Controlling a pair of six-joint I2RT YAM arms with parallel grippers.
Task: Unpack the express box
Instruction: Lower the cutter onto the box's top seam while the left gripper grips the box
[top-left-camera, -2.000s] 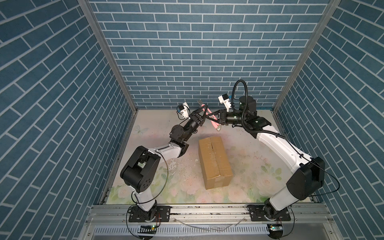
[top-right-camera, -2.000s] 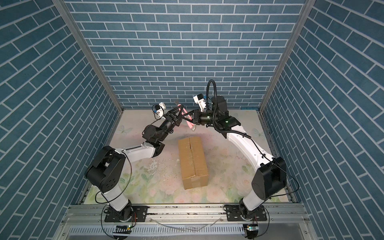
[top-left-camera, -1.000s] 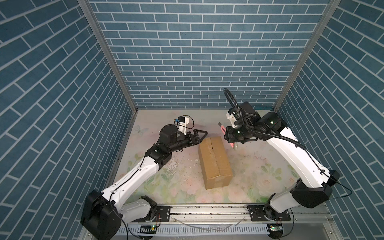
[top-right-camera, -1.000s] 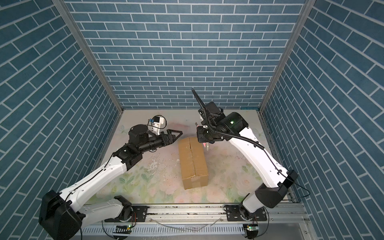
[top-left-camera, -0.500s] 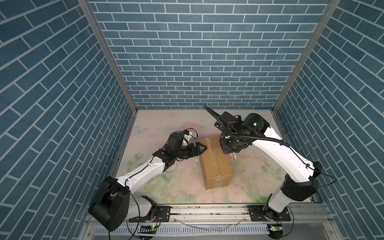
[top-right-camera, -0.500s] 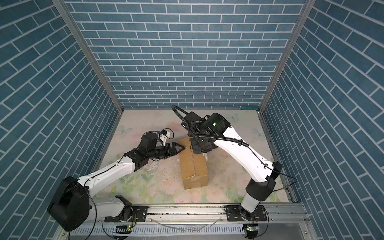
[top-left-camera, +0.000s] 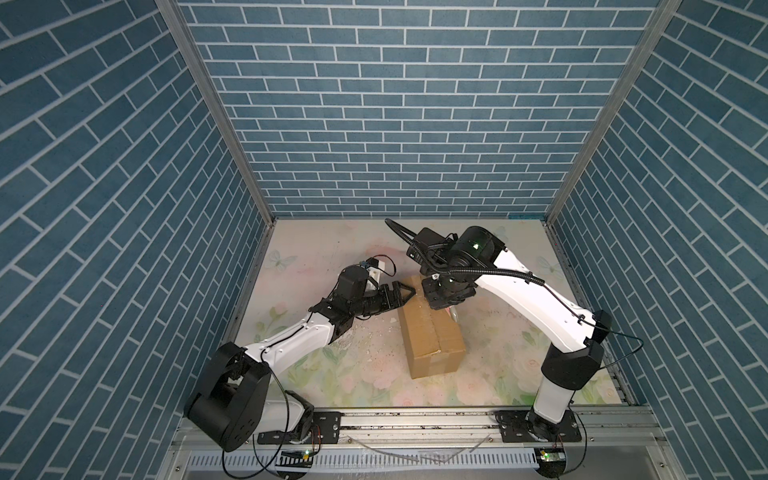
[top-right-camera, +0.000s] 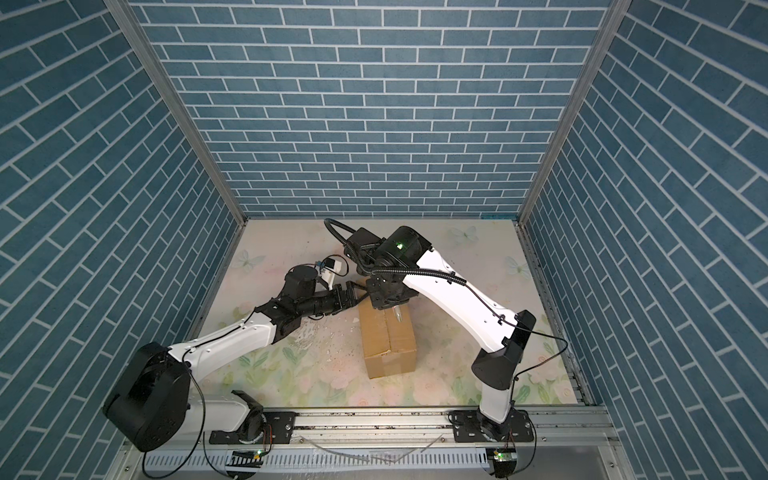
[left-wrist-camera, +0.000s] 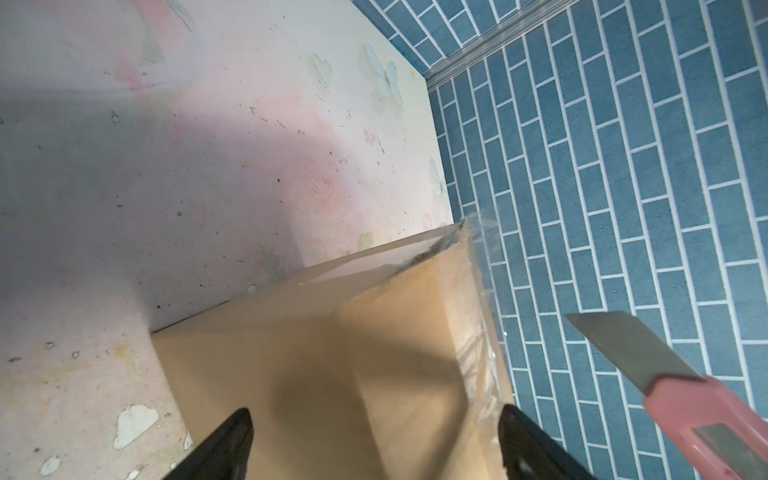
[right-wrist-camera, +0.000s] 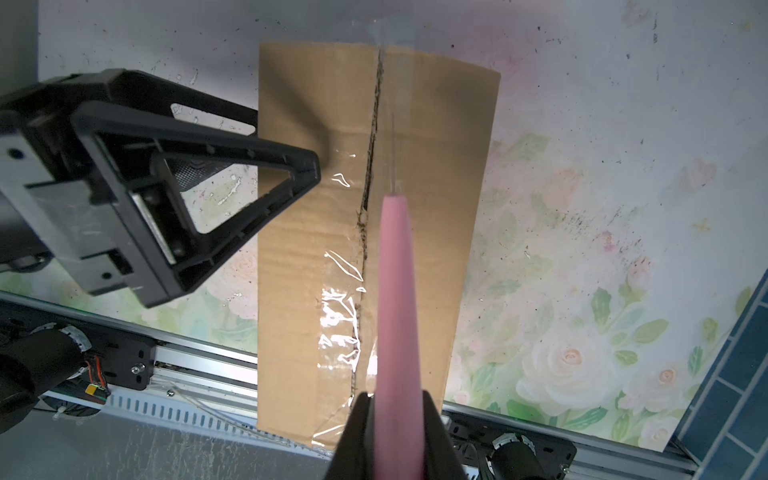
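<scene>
tabletop (top-left-camera: 511, 353) unchanged, box (top-left-camera: 432, 332) at its middle, same spot as 2 s ago. l gripper (left-wrist-camera: 374, 410) down from rear meet-up, jaws wide apart, straddling box's left top edge nr far end. r gripper (right-wrist-camera: 392, 415) clamped on pink knife (right-wrist-camera: 395, 291), moved over box's far end, blade just beside taped seam.

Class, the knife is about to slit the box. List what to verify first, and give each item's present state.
1. Right gripper holding pink knife: ok, jaws shut on the handle.
2. Blade extended: ok.
3. Blade touching seam: cannot tell; it sits just beside it.
4. Left gripper bracing express box: cannot tell; jaws open, straddling its edge.
5. Left gripper clear of seam: ok.
</scene>
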